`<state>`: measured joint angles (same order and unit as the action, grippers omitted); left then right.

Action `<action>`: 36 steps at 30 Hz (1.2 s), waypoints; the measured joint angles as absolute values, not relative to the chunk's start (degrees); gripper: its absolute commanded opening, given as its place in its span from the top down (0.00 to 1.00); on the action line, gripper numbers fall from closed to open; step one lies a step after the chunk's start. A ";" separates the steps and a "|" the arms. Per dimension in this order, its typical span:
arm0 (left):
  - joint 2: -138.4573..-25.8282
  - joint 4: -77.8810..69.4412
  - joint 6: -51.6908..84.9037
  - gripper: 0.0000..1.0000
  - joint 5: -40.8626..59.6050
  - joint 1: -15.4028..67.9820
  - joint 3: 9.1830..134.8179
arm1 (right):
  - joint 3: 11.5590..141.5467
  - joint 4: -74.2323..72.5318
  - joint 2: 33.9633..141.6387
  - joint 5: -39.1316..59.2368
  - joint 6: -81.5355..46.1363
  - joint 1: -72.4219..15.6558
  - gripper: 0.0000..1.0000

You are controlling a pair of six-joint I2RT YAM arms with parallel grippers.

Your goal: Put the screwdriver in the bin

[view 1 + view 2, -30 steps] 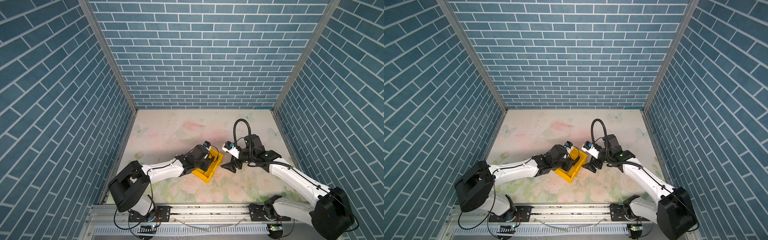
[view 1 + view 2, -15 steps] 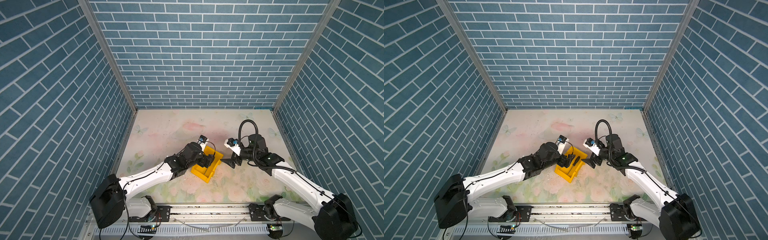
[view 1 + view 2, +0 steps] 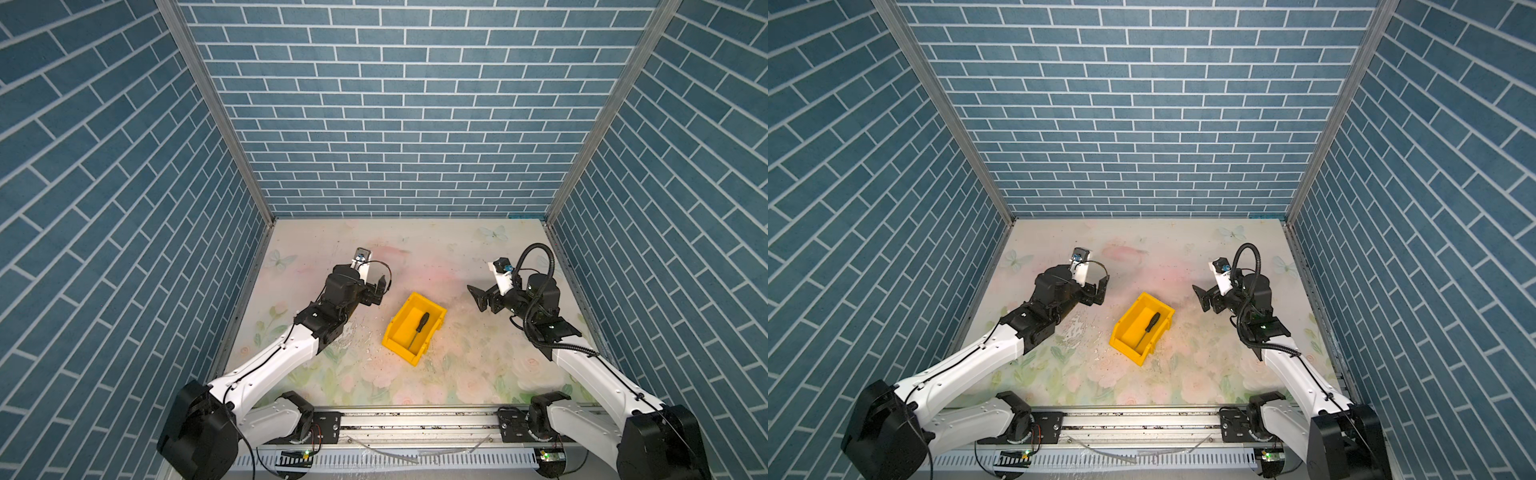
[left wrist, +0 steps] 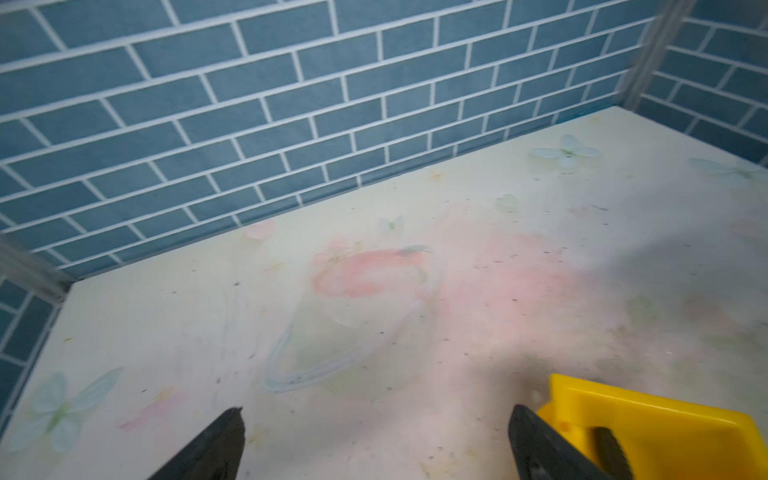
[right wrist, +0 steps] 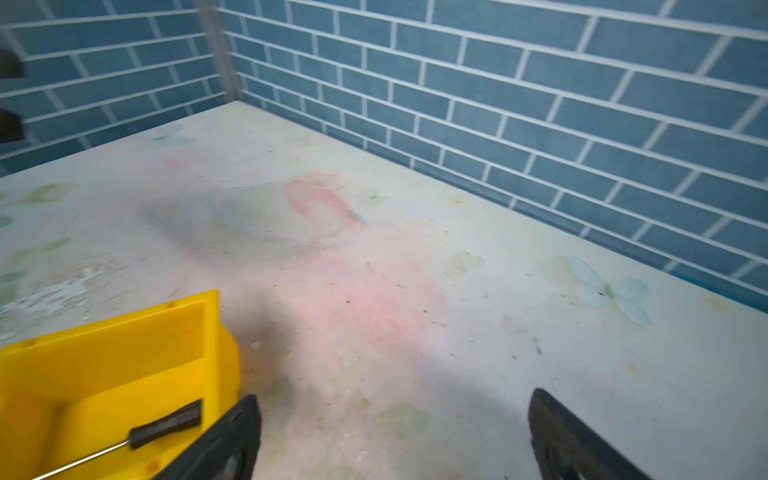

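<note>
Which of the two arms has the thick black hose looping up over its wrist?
The right arm: a ribbed black hose arches above its wrist. The left arm carries only a thin wire there.

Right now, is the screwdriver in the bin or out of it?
In. The screwdriver lies flat on the floor of the bin, fully inside its walls, as both top views show.
</note>
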<state>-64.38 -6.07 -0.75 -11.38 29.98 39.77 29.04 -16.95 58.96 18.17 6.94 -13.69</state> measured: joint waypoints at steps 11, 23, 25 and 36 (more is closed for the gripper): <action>-65.60 -20.25 -7.31 0.00 -18.63 16.71 25.19 | 23.62 -27.29 65.06 0.16 1.67 -4.25 0.01; -81.30 -44.64 -9.32 0.00 -17.26 10.24 19.16 | 21.21 -45.71 84.71 -3.20 -0.25 0.99 0.01; -83.66 -47.16 -8.60 0.00 -16.14 8.58 19.81 | 21.12 -48.14 86.96 -2.92 -0.78 1.85 0.01; -87.77 -50.74 -4.23 0.00 -11.66 3.46 20.34 | 21.28 -48.62 87.55 -0.12 -1.74 3.22 0.01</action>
